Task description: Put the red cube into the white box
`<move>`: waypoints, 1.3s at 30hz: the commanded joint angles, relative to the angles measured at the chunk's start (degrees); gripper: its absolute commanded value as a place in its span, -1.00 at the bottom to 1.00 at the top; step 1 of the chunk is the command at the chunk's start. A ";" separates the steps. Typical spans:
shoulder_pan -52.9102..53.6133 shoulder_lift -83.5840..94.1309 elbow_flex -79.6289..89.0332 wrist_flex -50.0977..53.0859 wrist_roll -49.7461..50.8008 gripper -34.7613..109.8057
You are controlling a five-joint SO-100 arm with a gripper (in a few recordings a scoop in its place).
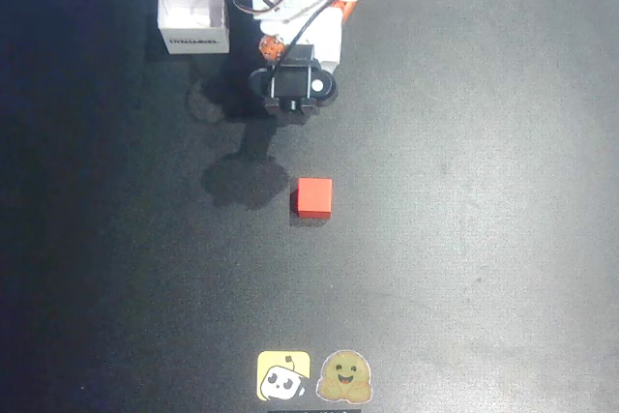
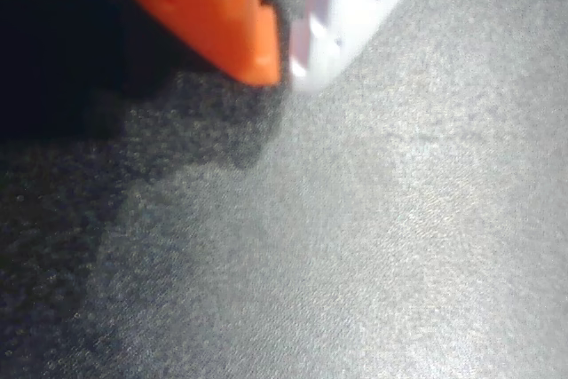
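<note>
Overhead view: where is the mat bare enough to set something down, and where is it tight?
Bare: the whole right side of the mat, and the left side below the white box. Tight: the top centre, where the arm stands beside the box, the red cube mid-mat, and the stickers at the bottom edge.

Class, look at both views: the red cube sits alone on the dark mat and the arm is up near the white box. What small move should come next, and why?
Probably reach down the overhead picture toward the red cube, opening the fingers on the way. The cube lies untouched on the mat, clear of the white box, and the gripper holds nothing.
</note>
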 commanded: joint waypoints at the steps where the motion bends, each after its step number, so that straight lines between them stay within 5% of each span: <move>1: -0.35 -0.09 0.00 0.18 -0.62 -0.52; 17: -0.35 -0.09 0.00 0.18 -0.62 -0.51; 39: -3.87 0.00 -9.67 -4.83 -1.05 -0.25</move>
